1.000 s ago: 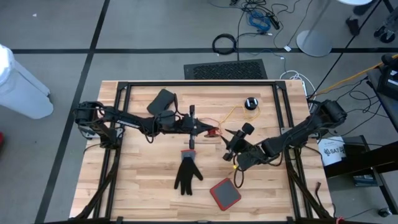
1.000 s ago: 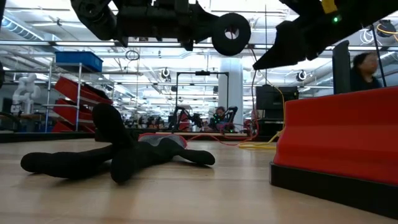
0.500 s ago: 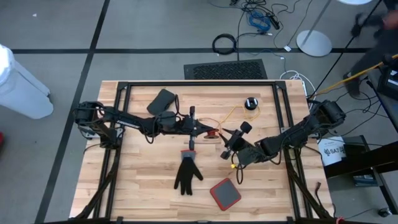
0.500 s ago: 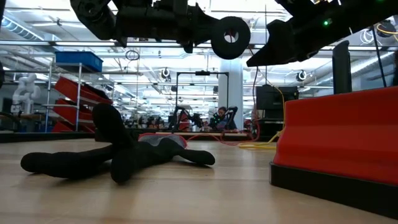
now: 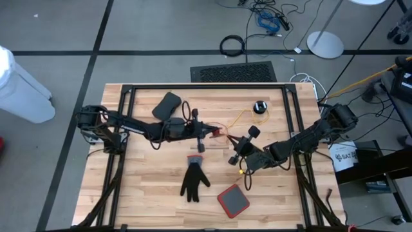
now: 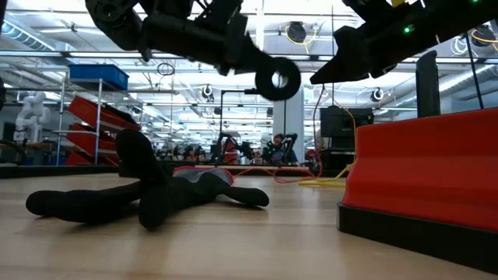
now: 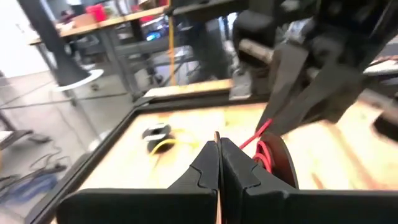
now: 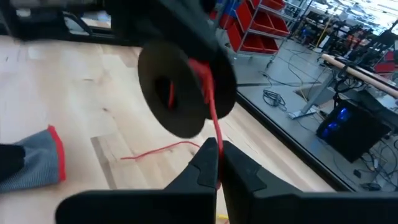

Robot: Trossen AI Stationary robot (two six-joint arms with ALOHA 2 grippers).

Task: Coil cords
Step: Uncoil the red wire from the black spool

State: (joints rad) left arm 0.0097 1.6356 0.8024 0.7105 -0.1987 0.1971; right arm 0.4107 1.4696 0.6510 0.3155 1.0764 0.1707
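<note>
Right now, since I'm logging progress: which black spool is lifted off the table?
The red-corded spool, raised at the left pincer; the right pincer pinches its red cord. The yellow-corded spool lies on the table.

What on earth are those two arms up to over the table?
Two robot arms are handling a cord above a wooden table. The left arm has its jaws shut, with a black spool right at their tip, wound with red cord. The right arm has its jaws shut on that red cord close to the spool. A black puck with yellow cord, a black glove and a red pad lie on the table, away from both.
</note>
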